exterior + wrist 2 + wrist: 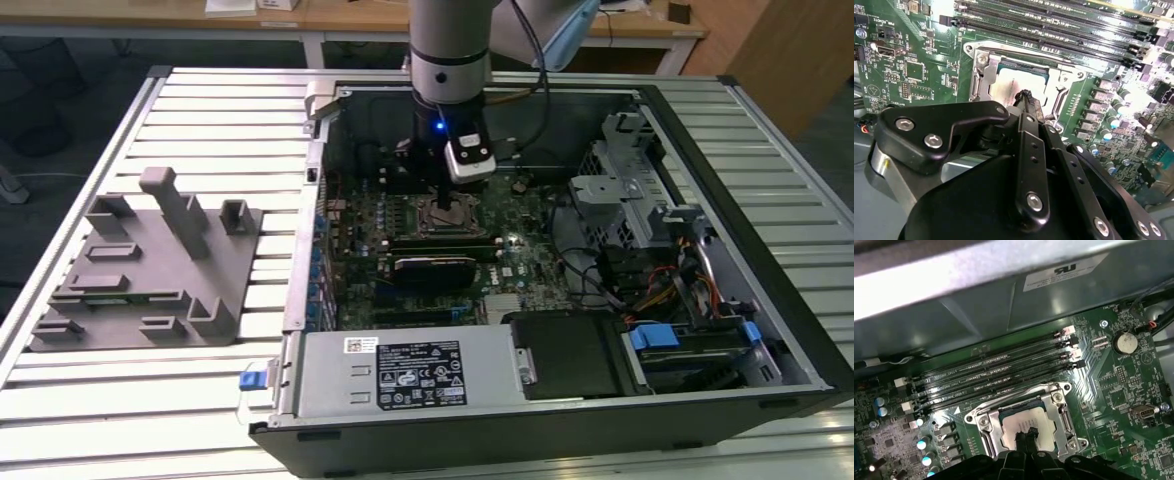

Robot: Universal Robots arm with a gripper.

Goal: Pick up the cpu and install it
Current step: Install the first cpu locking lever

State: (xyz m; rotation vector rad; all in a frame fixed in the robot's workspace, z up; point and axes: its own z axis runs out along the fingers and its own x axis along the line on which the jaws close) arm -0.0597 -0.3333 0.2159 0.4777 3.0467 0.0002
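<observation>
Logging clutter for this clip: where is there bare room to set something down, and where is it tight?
Free: slatted table in front of the grey tray, and the strip between tray and computer case. Crowded: inside the case, where the gripper sits over the cpu in its socket frame.

Labels noted, little legible from where I stand.

- Power supply box (pixel 400 375) at the near edge of the computer case (pixel 747 110): large black label (pixel 420 378) with rows of white print and small marks, too fine to make out. Small white sticker (pixel 360 345) above it, dark print, unreadable.
- Case wall, first wrist view: white label (pixel 1064 271), tilted, a bold dark mark on it with fine lines below.
- Motherboard (pixel 914 70): white printed lettering beside connectors and chips, too small to read. White triangle mark (pixel 957 410) at the corner of the socket frame (pixel 1064 415).
- cpu (pixel 1009 427): pale top, no marking I can read.
</observation>
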